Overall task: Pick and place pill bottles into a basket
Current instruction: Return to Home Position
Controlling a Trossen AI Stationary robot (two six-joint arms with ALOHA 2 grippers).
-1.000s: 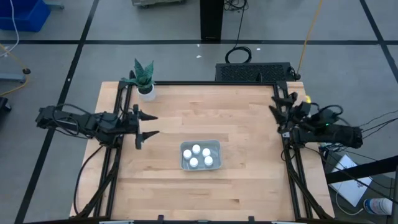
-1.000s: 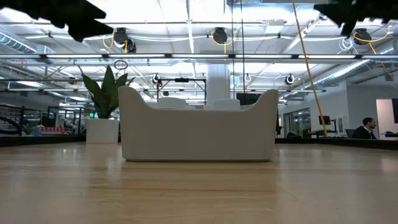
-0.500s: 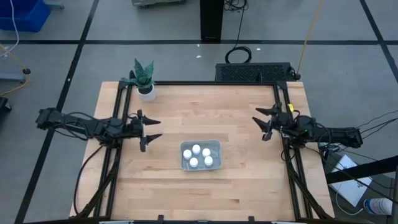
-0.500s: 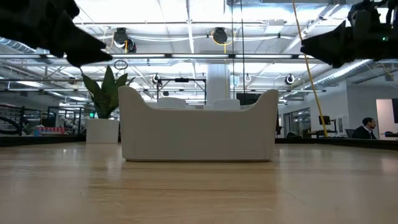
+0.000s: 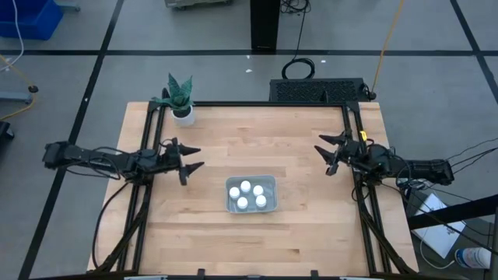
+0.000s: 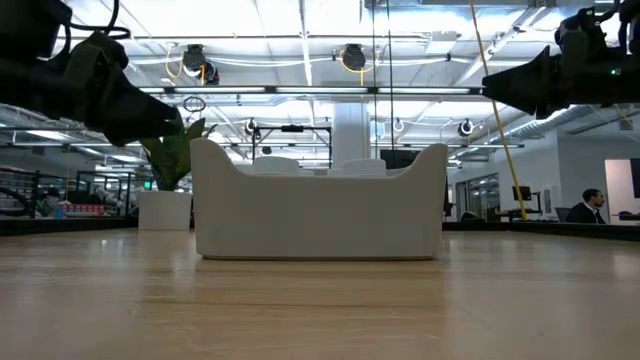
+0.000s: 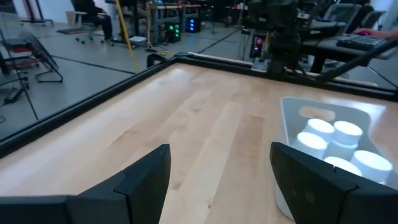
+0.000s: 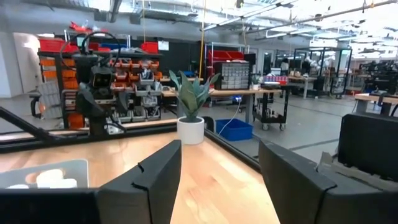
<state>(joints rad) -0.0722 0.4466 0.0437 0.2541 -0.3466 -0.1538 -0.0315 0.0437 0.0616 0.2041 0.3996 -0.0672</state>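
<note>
View from above: a wooden table (image 5: pixel 296 233) with a small, pale grey basket (image 5: pixel 270 181) near its middle. Five white pill bottles (image 5: pixel 246 187) stand upright inside it, packed close together. I see none loose on the wood.

My left gripper (image 5: pixel 193 158) hangs over the left side of the table. It points inward toward the basket but is apart from it, with its two fingers spread and nothing between them. My right gripper (image 5: pixel 324 156) mirrors it over the right side, farther from the basket, fingers likewise spread and empty. In the view from table height, both grippers sit up off the wood, one on either side of the basket. A white plant pot (image 5: pixel 184 117) stands at the far left corner, near the left arm's frame.

As I judge it, the loading is done and only parking the arms remains. The risks are small but real. The left gripper is the nearer of the two, so if I dip or swing it inward while folding the arm, a spread finger could catch the basket's rim. That could shove the basket or tip the light bottles over. Swinging that arm wide toward the far corner could knock the plant pot. The right arm has more room around it, so I expect less trouble there.
</note>
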